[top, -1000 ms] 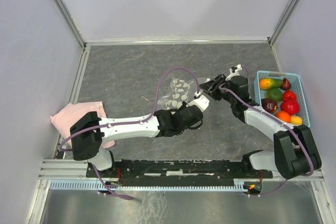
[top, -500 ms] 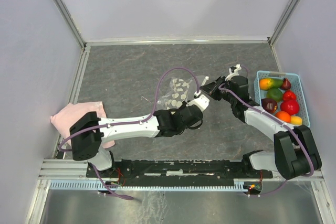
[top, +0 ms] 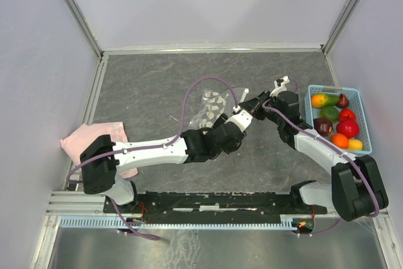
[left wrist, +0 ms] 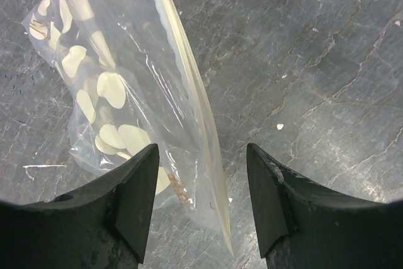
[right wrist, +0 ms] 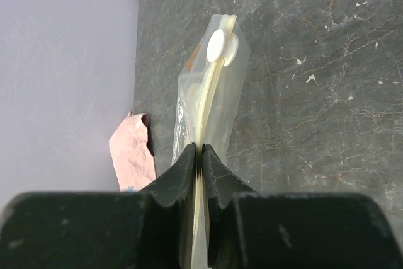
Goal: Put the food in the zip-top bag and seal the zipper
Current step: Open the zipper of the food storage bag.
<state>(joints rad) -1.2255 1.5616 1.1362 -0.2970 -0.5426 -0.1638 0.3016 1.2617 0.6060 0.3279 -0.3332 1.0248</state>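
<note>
Grey table, both arms reaching to mid-table. Blue basket at the right edge holds all the food: mango, green, red, maroon, yellow. None bagged yet. Pink cloth far left, not relevant. The zip-top bag sits btw the two wrists near centre, well apart from the basket. It looks empty apart from its white printed spots.

Right gripper is clamped on the zipper, strip pinched edge-on btw its fingers, bag standing on edge beyond it. Left gripper is spread wide, one jaw either side of the same strip, not touching it as far as the wrist view shows.

Step in hand, imo: get the mouth open so fruit can go in. To do it well:
- Left should come down and nip only one lip of the zipper, not both layers. Can't tell whether right's pinch has one layer or both.
- Grip near right's pinch, then ease the lips apart.
- Film looks thin & slippery, so close slowly, no yank.
- Keep the mouth facing the basket side so each carry is short.
</note>
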